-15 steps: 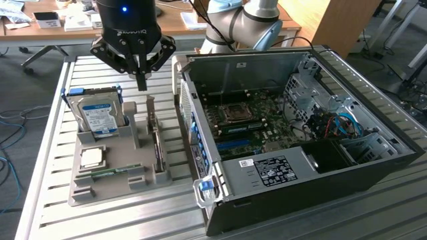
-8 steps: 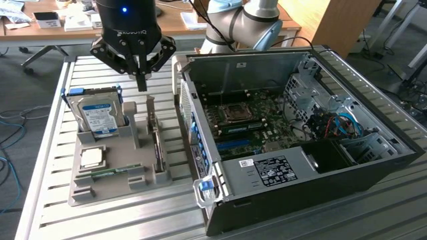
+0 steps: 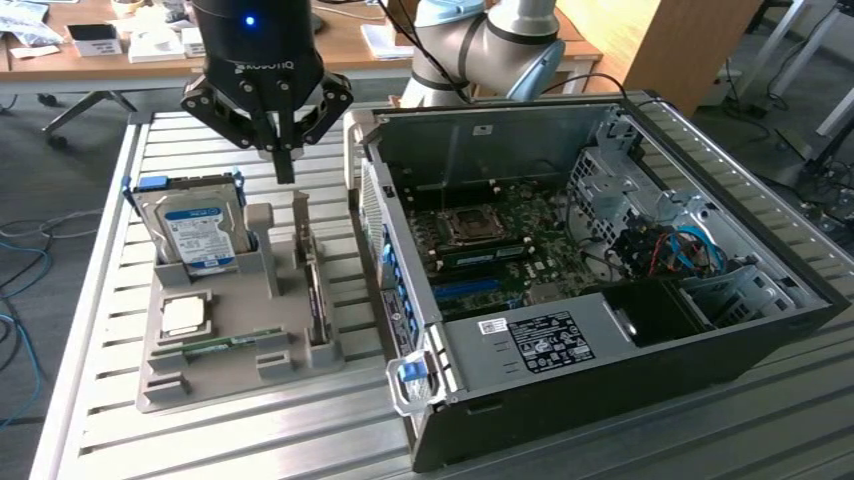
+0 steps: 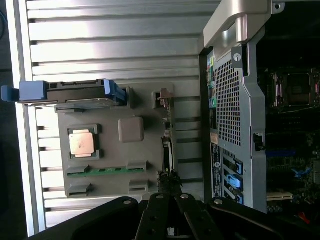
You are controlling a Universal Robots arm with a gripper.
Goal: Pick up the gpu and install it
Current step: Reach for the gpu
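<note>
**End effector and gpu at the holder.** The end effector (image 3: 283,170) hangs with its fingers pressed together on nothing. It is above the bracket end of the gpu (image 3: 314,285) and does not touch it.

The gpu stands on its long edge in a slot of the grey holder (image 3: 247,305), along the holder's side nearest the open computer case (image 3: 534,420). The holder lies on the slatted counter (image 3: 94,300), toward the counter's edge at the exterior view's left.

The card is a thin, flat, dark rectangle with a narrow grey metal bracket (image 3: 302,215) rising at the end below the fingers. In the wrist view we see it edge-on, as a slim dark strip.

We judge it light and stiff but fragile. Its bare components and edge contacts would not tolerate squeezing or scraping, and so thin a board could tip in a slack grip. In our judgement the sounder hold is across its thickness at the upper edge, near the bracket, clear of the lower edge seated in the slot.

The holder also carries a hard drive (image 3: 200,235), a processor (image 3: 184,315) and a green memory stick (image 3: 220,343).
</note>
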